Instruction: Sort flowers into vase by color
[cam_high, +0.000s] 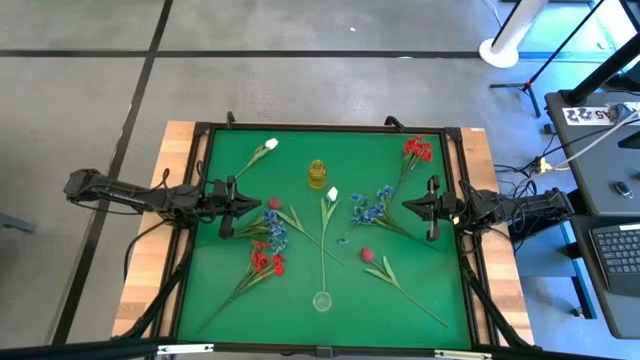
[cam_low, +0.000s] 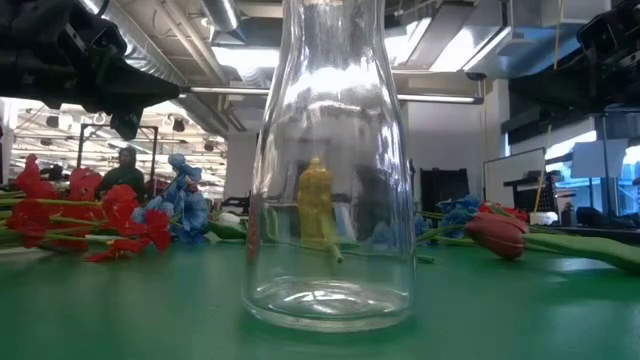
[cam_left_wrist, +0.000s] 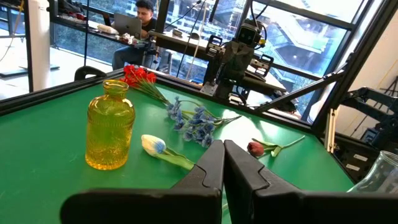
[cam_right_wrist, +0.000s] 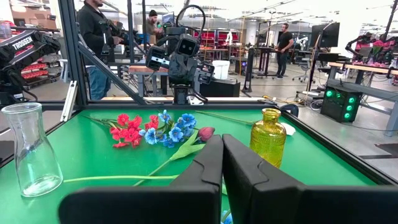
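Note:
Flowers lie flat and scattered on the green mat. There are white buds (cam_high: 270, 145) (cam_high: 332, 194), red clusters (cam_high: 417, 149) (cam_high: 266, 262), blue clusters (cam_high: 372, 207) (cam_high: 274, 230) and dark rosebuds (cam_high: 274, 203) (cam_high: 367, 255). A yellow glass vase (cam_high: 317, 173) stands toward the far side. A clear glass vase (cam_high: 321, 300) stands toward the near edge and fills the low view (cam_low: 330, 170). My left gripper (cam_high: 245, 203) (cam_left_wrist: 223, 146) hovers shut at the mat's left side. My right gripper (cam_high: 408, 207) (cam_right_wrist: 222, 140) hovers shut at its right side. Neither touches a flower.
A raised black frame (cam_high: 330, 128) borders the mat. Bare mat shows between the flowers, mostly along the near side and the middle of the far side. People and equipment stand in the room beyond the table (cam_right_wrist: 93, 37). A stand and a desk sit right of the table (cam_high: 600, 110).

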